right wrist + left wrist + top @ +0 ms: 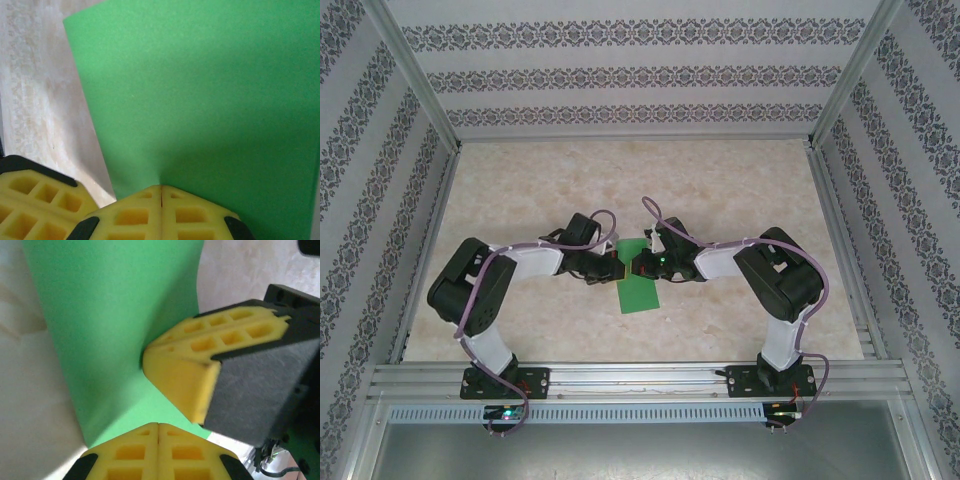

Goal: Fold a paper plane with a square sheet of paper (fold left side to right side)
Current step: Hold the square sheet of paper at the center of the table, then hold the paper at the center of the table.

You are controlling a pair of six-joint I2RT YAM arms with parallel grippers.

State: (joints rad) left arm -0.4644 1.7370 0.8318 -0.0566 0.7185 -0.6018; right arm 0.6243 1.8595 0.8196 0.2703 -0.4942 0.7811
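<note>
The square sheet of paper (640,296) lies on the table between the two arms as a narrow bright-green strip, its long side running away from me. My left gripper (617,268) and right gripper (638,267) meet tip to tip over its upper half. In the left wrist view the green paper (110,315) spreads flat beyond my shut left gripper (159,424), and the right gripper's yellow fingers (185,375) press down on the sheet from the right. In the right wrist view my right gripper (161,186) is shut with its tip on the paper (200,90); the left gripper's fingers (30,200) sit beside the paper's edge.
The marbled beige tabletop (620,180) is walled by patterned panels on three sides. An aluminium rail (640,378) with both arm bases runs along the near edge. Cables loop over each arm.
</note>
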